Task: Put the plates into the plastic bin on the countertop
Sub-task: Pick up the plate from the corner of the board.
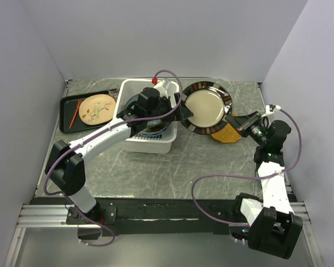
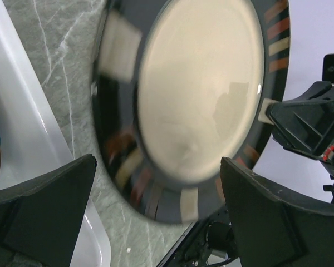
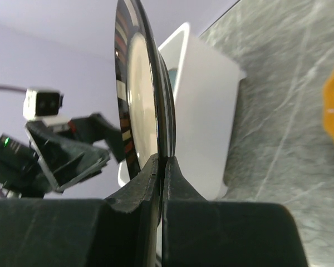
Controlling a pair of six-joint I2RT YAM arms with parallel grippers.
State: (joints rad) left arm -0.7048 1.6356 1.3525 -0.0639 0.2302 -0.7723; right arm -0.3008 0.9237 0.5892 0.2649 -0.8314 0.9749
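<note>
Since the right tool [image 3: 161, 167] is clenched on its rim, the tan dark-rimmed plate [image 1: 205, 107] is held roughly flat in the air just beside the plastic bin [image 1: 128, 86], probably offered for a handover. The left tool [image 2: 157, 167] faces it, spread wide and grasping nothing. That arm hangs over the bin, so it and the bin's wall bar the way in. An orange plate [image 1: 227, 134] waits on the bench [image 1: 211, 161].

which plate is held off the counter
The tan dark-rimmed plate, its rim pinched in the right gripper; the orange plate lies on the countertop, the floral plate on a tray.
</note>
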